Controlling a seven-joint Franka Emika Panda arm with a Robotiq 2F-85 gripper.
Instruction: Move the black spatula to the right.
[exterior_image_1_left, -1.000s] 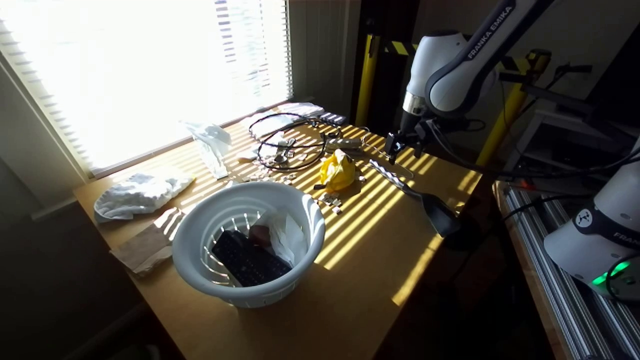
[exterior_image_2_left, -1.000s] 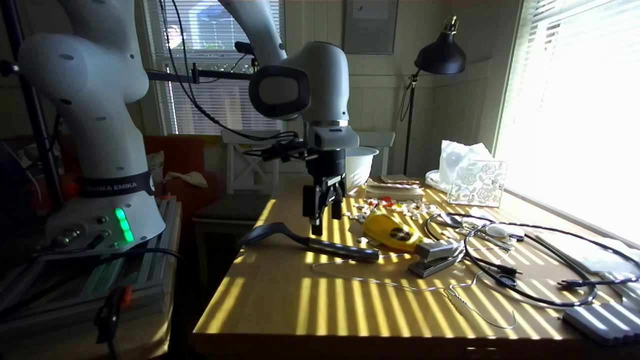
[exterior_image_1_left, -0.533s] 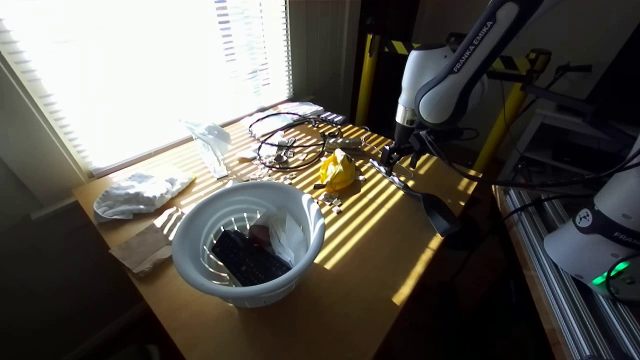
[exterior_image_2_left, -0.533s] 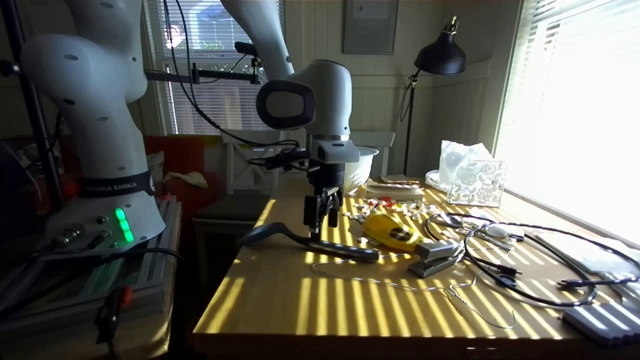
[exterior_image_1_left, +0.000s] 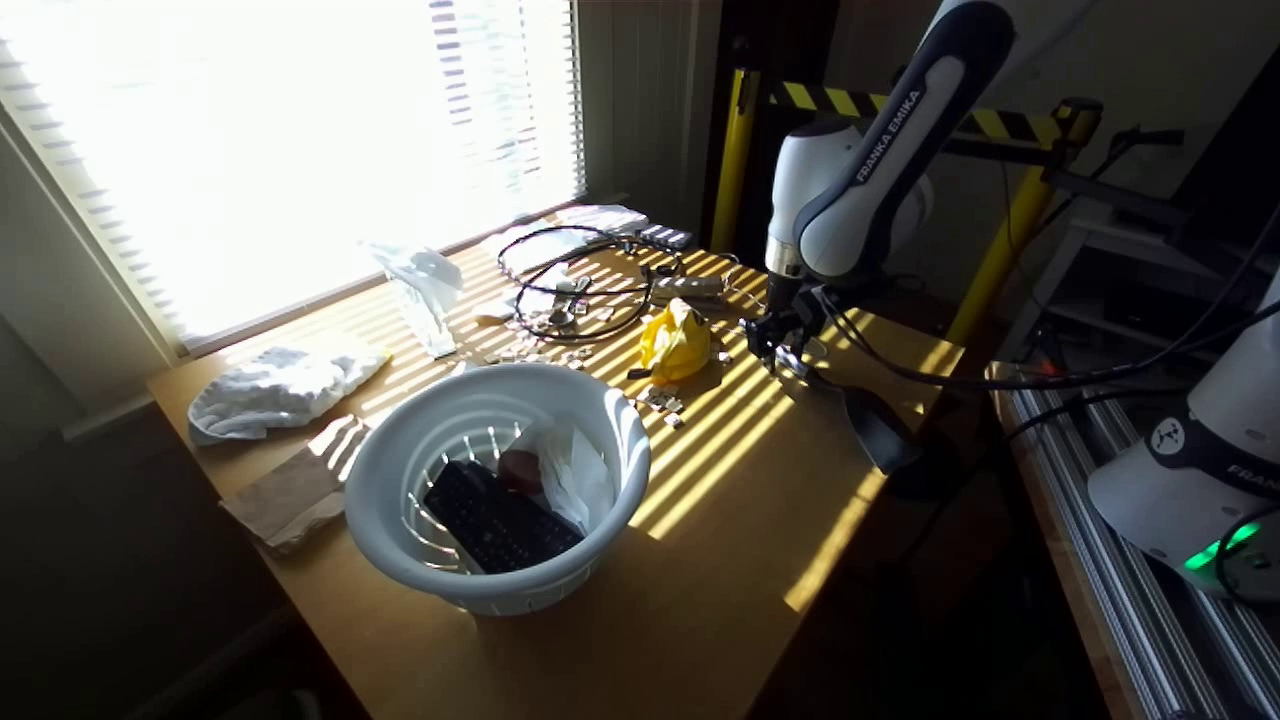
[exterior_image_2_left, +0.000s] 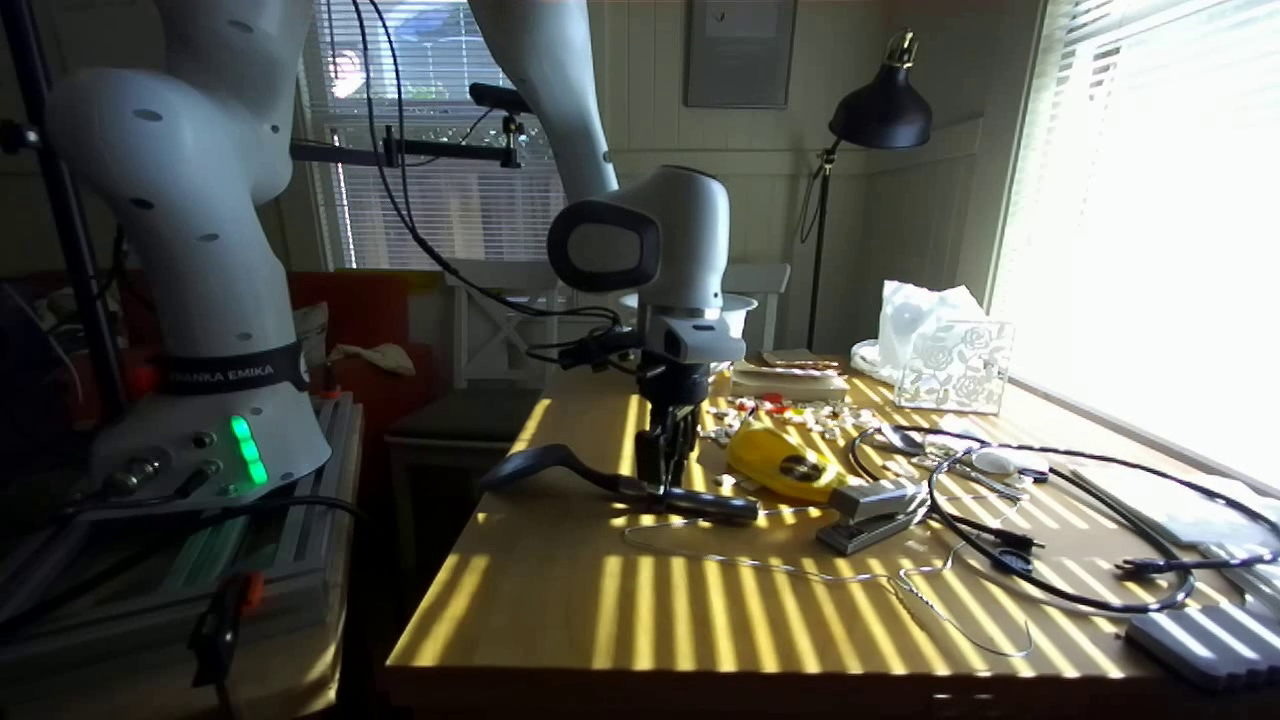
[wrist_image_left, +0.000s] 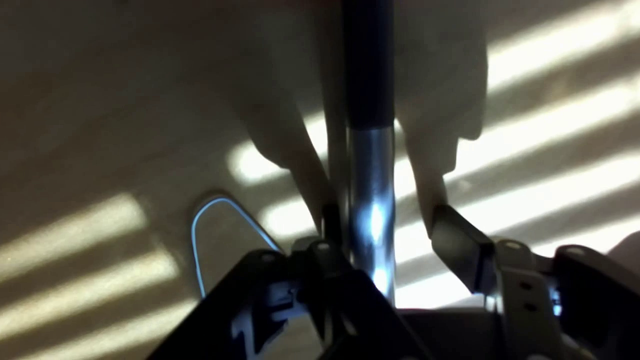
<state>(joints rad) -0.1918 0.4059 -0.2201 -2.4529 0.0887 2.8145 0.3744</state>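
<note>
Table (exterior_image_1_left: 690, 600): smooth-looking tan wood under the jaws, striped light and dark
Wire (wrist_image_left: 195, 250): skinny bent loop, near the jaws
Tub (exterior_image_1_left: 636, 450): round pale plastic, slotted sides, well apart from the jaws
Yellow thing (exterior_image_2_left: 757, 452): bulgy lump near the jaws, couldn't tell you what it is
Stapler (exterior_image_2_left: 880, 497): grey, boxy, out past the end of the handle (wrist_image_left: 372, 185) going from the jaws
Cord (exterior_image_2_left: 1110, 607): black, loose rings, farther out that same way
Jaws: gripper (wrist_image_left: 387, 227) is parted around the handle, one finger (wrist_image_left: 462, 250) with a visible gap, the other right beside it, can't tell if that one touches
Spatula (exterior_image_2_left: 612, 483): on the table, handle between the jaws, broad dark curved blade (exterior_image_1_left: 878, 430) off to one side by the table edge; handle's dark up top, then shiny, metal-looking, kinda tube-shaped
Count: 1 spatula, 1 stapler, 1 tub, 1 lamp (exterior_image_2_left: 880, 112), 2 yellow posts (exterior_image_1_left: 735, 160)
</note>
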